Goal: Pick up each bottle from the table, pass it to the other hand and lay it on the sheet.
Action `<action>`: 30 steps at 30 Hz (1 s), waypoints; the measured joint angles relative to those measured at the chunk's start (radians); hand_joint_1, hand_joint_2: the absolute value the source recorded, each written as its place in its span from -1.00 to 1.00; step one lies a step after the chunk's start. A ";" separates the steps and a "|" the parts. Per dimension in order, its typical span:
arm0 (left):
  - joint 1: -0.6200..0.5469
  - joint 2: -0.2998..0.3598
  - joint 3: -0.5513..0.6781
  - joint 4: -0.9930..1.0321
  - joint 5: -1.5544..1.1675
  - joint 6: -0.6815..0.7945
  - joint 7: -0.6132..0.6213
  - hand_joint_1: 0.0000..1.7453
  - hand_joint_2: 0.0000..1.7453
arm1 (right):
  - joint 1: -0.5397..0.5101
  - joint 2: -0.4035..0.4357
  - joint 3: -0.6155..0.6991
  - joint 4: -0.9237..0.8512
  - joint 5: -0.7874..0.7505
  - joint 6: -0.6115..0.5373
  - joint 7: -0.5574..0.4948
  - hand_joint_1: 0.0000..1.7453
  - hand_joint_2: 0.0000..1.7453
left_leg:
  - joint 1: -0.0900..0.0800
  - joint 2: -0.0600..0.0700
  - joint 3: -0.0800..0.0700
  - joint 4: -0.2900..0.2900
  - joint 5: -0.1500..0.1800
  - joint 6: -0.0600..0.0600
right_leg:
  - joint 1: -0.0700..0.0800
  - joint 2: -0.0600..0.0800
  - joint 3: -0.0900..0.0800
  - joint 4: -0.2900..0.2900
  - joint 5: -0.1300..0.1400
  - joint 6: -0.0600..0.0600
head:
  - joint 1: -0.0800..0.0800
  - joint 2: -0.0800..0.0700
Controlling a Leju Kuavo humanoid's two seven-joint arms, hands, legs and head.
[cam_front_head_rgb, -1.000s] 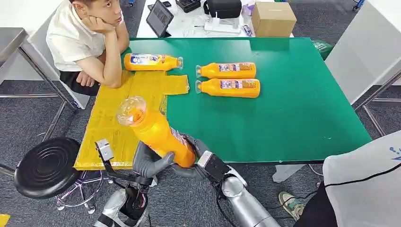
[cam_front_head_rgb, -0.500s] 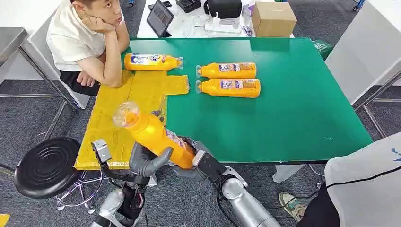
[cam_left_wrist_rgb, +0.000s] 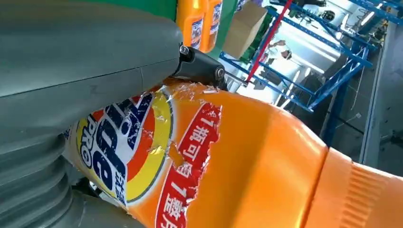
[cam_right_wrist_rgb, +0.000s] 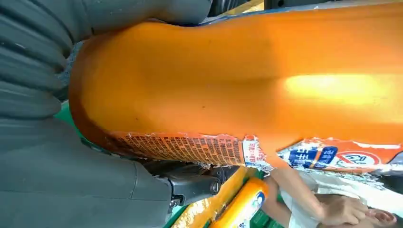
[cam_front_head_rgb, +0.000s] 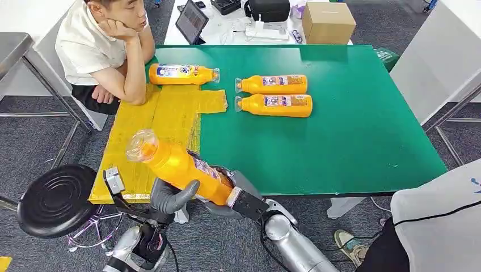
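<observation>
1. Both hands, left hand [cam_front_head_rgb: 170, 195] and right hand [cam_front_head_rgb: 230, 195], have fingers [cam_front_head_rgb: 184, 191] wrapped around the tilted orange plastic bottle [cam_front_head_rgb: 178, 165], above the near desk edge.
2. Green-topped desk [cam_front_head_rgb: 351, 130] carries a yellow sheet [cam_front_head_rgb: 153, 122]; one orange bottle [cam_front_head_rgb: 182, 74] lies on it, two orange bottles [cam_front_head_rgb: 274, 94] on the green.
3. Grey carpet floor [cam_front_head_rgb: 34, 141], black round stool [cam_front_head_rgb: 55, 198], seated person [cam_front_head_rgb: 102, 45] beyond the fingers.

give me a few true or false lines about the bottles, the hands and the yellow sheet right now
1. Both hands, left hand and right hand, are on the held bottle. True.
2. The held bottle stands upright on the table. False: it is tilted in the air, over the near edge of the yellow sheet.
3. Two bottles lie side by side on the green table. True.
4. The yellow sheet has no bottle on it. False: one bottle lies at its far end.
</observation>
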 measured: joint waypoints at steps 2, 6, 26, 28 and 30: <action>-0.001 0.000 0.000 0.001 0.000 -0.005 0.000 1.00 1.00 | 0.000 0.000 0.000 0.001 -0.002 0.000 -0.002 0.68 1.00 | 0.000 0.000 0.000 0.000 0.000 0.000 | 0.000 0.000 0.000 0.000 0.000 0.000 | 0.000 0.000; -0.005 0.000 0.000 0.003 -0.016 -0.006 -0.006 1.00 1.00 | -0.004 0.000 0.000 0.006 -0.002 0.002 -0.005 0.42 1.00 | 0.000 0.000 0.000 0.000 0.000 0.000 | 0.000 0.000 0.000 0.000 0.000 0.000 | 0.000 0.000; 0.000 0.010 0.051 -0.013 -0.106 0.075 -0.017 1.00 1.00 | 0.033 0.025 0.003 -0.025 0.113 -0.187 0.058 -1.00 -1.00 | 0.000 0.000 0.000 0.000 0.000 0.000 | 0.000 0.000 0.000 0.000 0.000 0.000 | 0.000 0.000; 0.008 0.012 0.072 -0.026 -0.132 0.092 -0.018 1.00 1.00 | 0.046 0.024 0.002 -0.032 0.132 -0.243 0.059 -1.00 -1.00 | 0.000 0.000 0.000 0.000 0.000 0.000 | 0.000 0.000 0.000 0.000 0.000 0.000 | 0.000 0.000; 0.010 0.015 0.088 -0.033 -0.191 0.140 -0.023 1.00 1.00 | 0.061 0.021 -0.003 -0.040 0.151 -0.298 0.057 -1.00 -1.00 | 0.000 0.000 0.000 0.000 0.000 0.000 | 0.000 0.000 0.000 0.000 0.000 0.000 | 0.000 0.000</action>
